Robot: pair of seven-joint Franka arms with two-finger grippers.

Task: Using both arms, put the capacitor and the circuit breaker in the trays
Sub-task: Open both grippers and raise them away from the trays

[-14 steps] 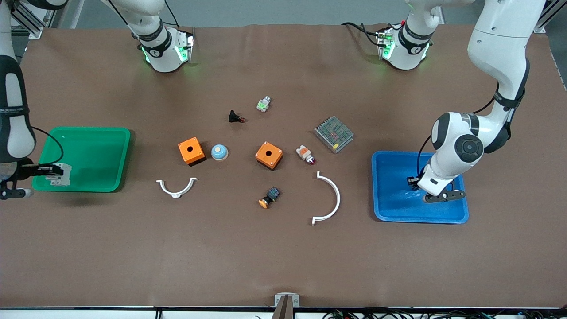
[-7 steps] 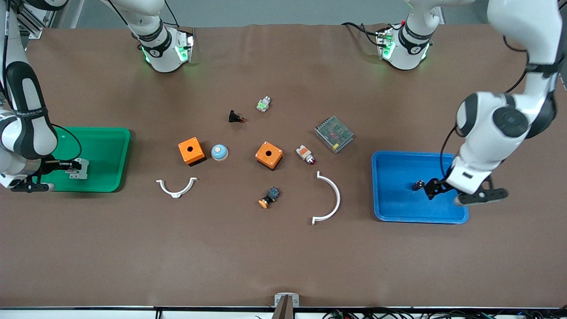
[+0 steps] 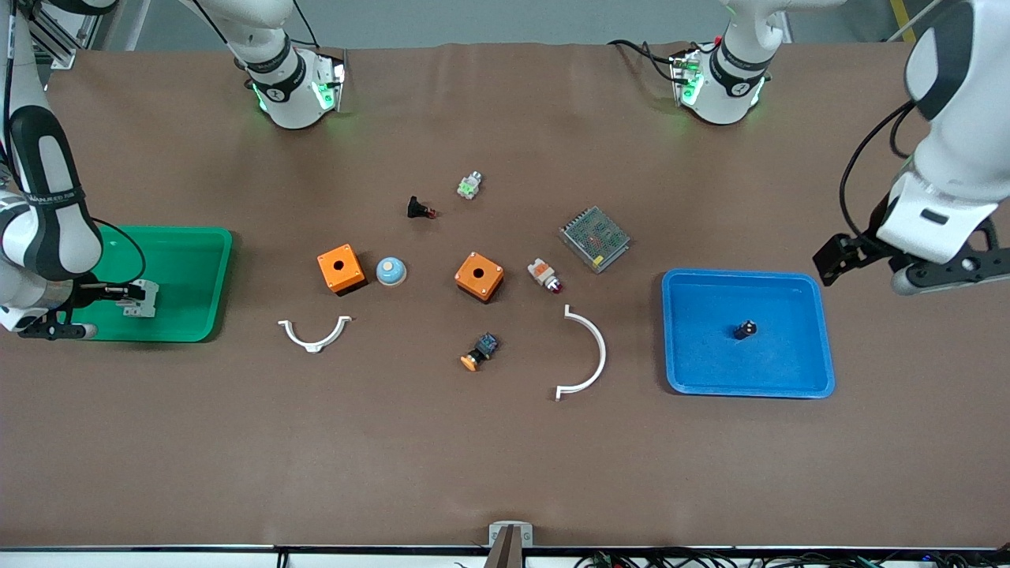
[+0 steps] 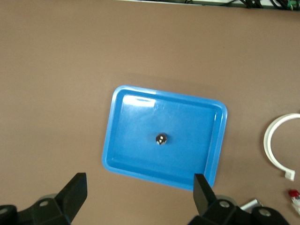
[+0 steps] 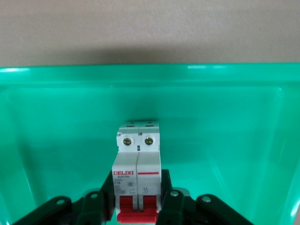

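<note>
Table (image 3: 505, 457): brown, holding both trays.
Left gripper (image 4: 139, 191): hanging open, empty — capacitor (image 3: 744, 329) lying in blue tray (image 3: 821, 331).
Right gripper (image 5: 138, 202): clamping circuit breaker (image 5: 138, 176) inside green tray (image 5: 234, 75), frame's lower left — lowering flat before spreading fingers.

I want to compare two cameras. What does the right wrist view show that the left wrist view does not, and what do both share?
Only the right wrist view: the right gripper shut on the circuit breaker inside the green tray.

Only the left wrist view: the capacitor lying free in the blue tray, the open left gripper high above the tray's edge, and a white curved bracket.

Both: the brown table.
</note>
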